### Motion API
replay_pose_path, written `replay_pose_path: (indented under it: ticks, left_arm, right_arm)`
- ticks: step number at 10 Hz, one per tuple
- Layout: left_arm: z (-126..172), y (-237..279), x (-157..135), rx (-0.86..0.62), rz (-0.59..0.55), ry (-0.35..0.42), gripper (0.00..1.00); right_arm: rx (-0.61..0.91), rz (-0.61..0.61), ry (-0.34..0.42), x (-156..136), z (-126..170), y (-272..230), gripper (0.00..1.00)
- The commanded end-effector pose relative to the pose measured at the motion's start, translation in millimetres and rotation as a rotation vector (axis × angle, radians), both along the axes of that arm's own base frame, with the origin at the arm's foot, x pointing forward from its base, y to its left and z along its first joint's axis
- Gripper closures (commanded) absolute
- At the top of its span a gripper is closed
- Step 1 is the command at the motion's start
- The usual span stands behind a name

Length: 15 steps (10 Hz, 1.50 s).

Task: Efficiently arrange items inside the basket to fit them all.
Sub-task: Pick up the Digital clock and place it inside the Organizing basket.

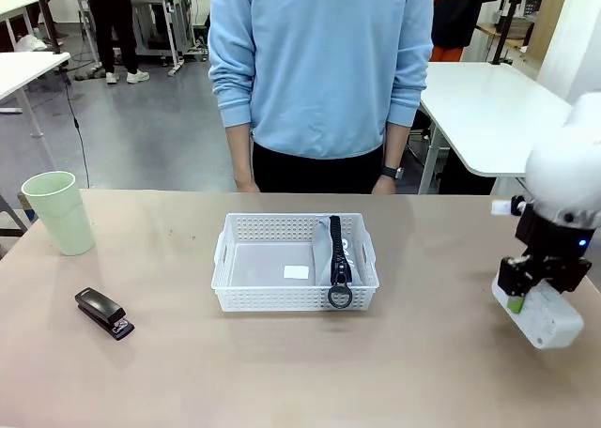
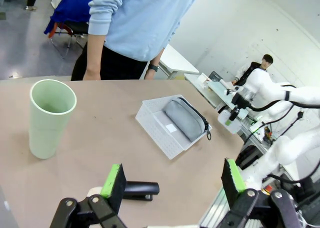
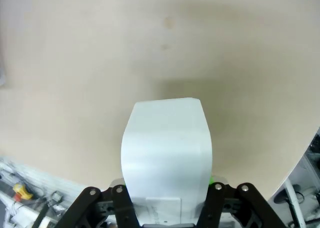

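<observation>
The white lattice basket sits mid-table with the grey zip pouch standing along its right side; both also show in the left wrist view, basket and pouch. At the right of the table my right gripper is shut on the white rounded box, held just above the tabletop; the box rises between its jaws in the right wrist view. My left gripper is open, back from the black stapler. The stapler lies front left. The pale green cup stands upright far left.
A person in a light blue sweatshirt stands at the far side of the table, hands down at its edge. The left half of the basket floor holds only a small white label. Bare tabletop lies between the basket and the box.
</observation>
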<state>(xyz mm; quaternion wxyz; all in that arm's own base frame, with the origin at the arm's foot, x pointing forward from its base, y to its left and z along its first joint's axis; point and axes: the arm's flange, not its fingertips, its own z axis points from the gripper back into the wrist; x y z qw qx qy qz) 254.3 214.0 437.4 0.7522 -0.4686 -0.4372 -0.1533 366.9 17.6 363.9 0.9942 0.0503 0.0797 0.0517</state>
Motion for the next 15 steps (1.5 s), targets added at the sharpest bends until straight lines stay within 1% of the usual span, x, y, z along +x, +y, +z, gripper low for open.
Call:
replay_pose_path:
  ticks: [1,2,3,4,5,6,7,10,11,12,13,14,15]
  left_arm:
    - [1.8,0.2,0.7,-0.009,0.000,-0.030,0.00]
    - [1.8,0.2,0.7,-0.009,0.000,-0.030,0.00]
    - [1.8,0.2,0.7,-0.009,0.000,-0.030,0.00]
    - [1.8,0.2,0.7,-0.009,0.000,-0.030,0.00]
    - [1.8,0.2,0.7,-0.009,0.000,-0.030,0.00]
    - [1.8,0.2,0.7,-0.009,0.000,-0.030,0.00]
    - [1.8,0.2,0.7,-0.009,0.000,-0.030,0.00]
    - [1.8,0.2,0.7,-0.009,0.000,-0.030,0.00]
    - [1.8,0.2,0.7,-0.009,0.000,-0.030,0.00]
    - [1.8,0.2,0.7,-0.009,0.000,-0.030,0.00]
    - [1.8,0.2,0.7,-0.009,0.000,-0.030,0.00]
    - [1.8,0.2,0.7,-0.009,0.000,-0.030,0.00]
    - [1.8,0.2,0.7,-0.009,0.000,-0.030,0.00]
  right_arm:
    - [0.234,-0.035,0.058,-43.3,68.5,9.2,1.00]
    - [0.395,-0.023,0.088,-41.6,95.9,22.3,1.00]
    - [0.534,-0.060,0.116,-40.1,111.8,33.8,1.00]
    - [0.650,-0.078,0.115,-40.7,120.8,42.4,1.00]
    - [0.732,-0.094,0.108,-43.4,123.3,42.9,1.00]
    - [0.794,-0.180,0.005,-42.8,121.5,35.0,1.00]
    - [0.641,-0.038,0.116,-53.1,133.7,45.4,1.00]
    - [0.641,-0.038,0.116,-53.1,133.7,45.4,1.00]
    - [0.668,-0.075,0.116,-51.5,129.6,48.0,0.48]
    - [0.647,0.155,-0.012,-44.8,132.5,49.8,0.48]
    - [0.590,0.212,-0.079,-26.1,138.1,69.7,0.48]
    - [0.545,0.370,-0.077,-4.2,143.0,103.0,0.48]
    - [0.513,0.437,-0.067,12.8,143.1,132.1,0.48]
